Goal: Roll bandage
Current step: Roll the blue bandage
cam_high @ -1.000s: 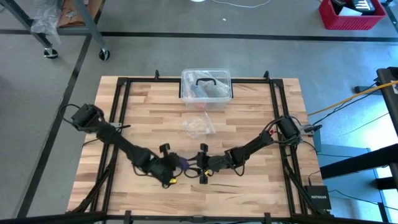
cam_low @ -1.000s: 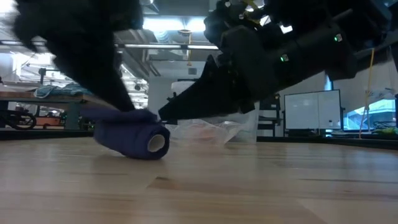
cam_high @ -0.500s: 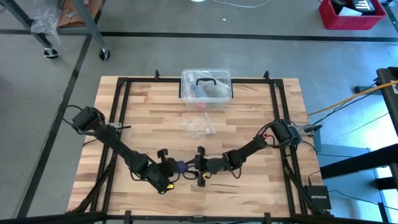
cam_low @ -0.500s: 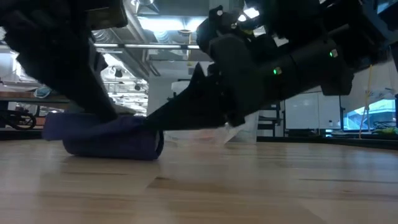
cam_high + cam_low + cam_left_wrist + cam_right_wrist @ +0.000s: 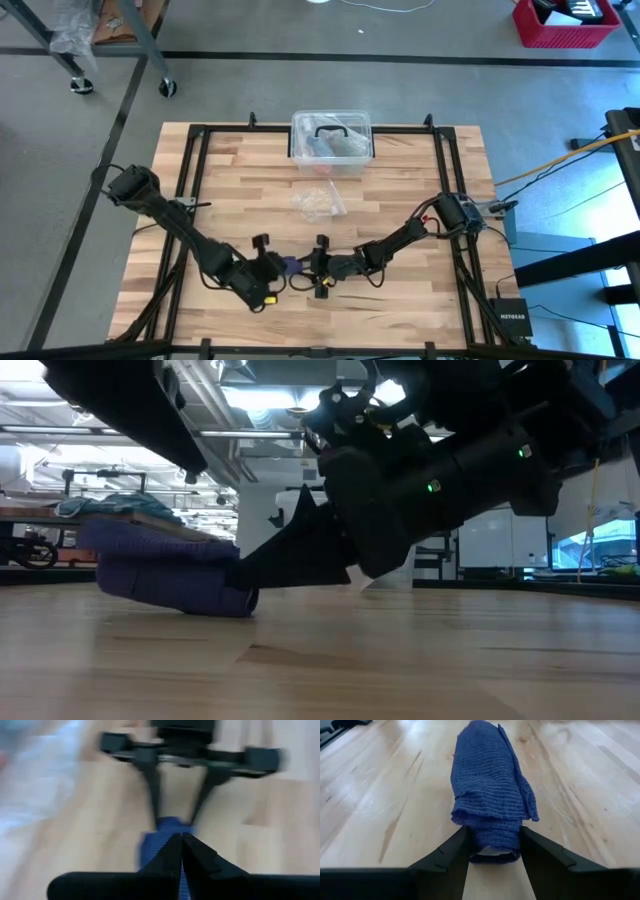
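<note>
Both grippers met at six o'clock on the table: our right gripper clasped the mostly rolled bandage, our left gripper pinched shut. Only a loose flap remained, we judged.

This looks like a big workshop or lab. The wooden worktop stands on a grey concrete floor marked with dark lines. A red crate sits nearby. Long ceiling lights and a computer screen show behind.
</note>
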